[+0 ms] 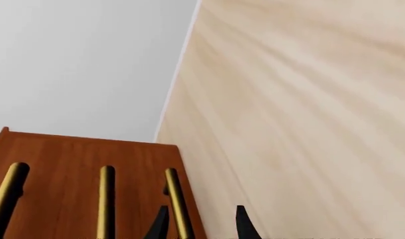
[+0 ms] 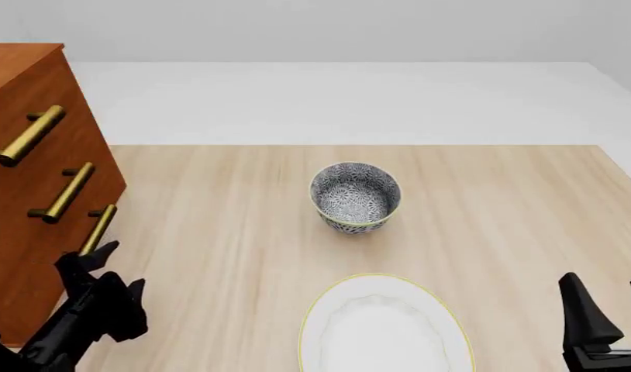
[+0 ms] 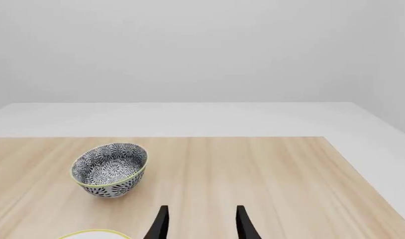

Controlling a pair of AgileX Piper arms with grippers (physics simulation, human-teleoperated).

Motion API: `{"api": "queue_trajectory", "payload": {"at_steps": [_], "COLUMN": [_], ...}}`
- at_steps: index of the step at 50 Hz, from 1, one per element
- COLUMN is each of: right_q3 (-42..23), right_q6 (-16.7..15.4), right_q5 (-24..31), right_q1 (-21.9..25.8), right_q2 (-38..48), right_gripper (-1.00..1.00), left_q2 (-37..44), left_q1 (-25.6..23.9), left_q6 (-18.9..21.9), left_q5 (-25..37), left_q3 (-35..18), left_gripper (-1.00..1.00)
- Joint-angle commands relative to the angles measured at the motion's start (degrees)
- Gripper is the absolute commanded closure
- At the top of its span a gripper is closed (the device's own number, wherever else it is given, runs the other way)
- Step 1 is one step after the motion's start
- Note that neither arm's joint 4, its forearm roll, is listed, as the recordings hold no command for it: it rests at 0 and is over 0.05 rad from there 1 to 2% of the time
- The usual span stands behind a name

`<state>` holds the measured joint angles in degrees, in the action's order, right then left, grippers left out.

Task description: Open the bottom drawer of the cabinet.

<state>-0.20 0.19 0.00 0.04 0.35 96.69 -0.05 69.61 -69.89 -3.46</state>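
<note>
The cabinet (image 2: 31, 178) is cut off at the front view's left edge; the bottom drawer (image 2: 46, 263) sits lowest, closed flush, partly hidden behind my left gripper (image 2: 101, 267). Reddish-brown smooth wood, three brass bar handles; the lowest handle (image 2: 96, 230) is a round rod. In the left wrist view my fingertips (image 1: 157, 225) stand apart, one either side of that handle, not clamped. My right gripper (image 2: 603, 304) rests low at the near right, fingers apart, holding nothing. Patterned bowl (image 2: 355, 196) and white plate (image 2: 386, 329) sit mid-table (image 2: 501, 209).
</note>
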Motion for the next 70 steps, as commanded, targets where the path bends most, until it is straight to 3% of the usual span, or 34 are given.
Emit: {"api": "queue_trajectory", "payload": {"at_steps": [1, 29, 70], "right_q3": [0.00, 0.00, 0.00], "right_q6": [0.01, 0.00, 0.00], "right_q5": [0.00, -0.01, -0.01], "right_q1": [0.00, 0.00, 0.00], "right_q2": [0.00, -0.01, -0.01], "right_gripper": [-1.00, -1.00, -1.00], "left_q2": [0.96, 3.35, 9.16], "left_q1": [1.06, 5.39, 6.98], "left_q6": [0.99, 0.29, -0.29], "left_q5": [0.00, 0.00, 0.00], "left_q3": [-0.11, -2.47, -7.24], "left_gripper": [-1.00, -1.00, -1.00]}}
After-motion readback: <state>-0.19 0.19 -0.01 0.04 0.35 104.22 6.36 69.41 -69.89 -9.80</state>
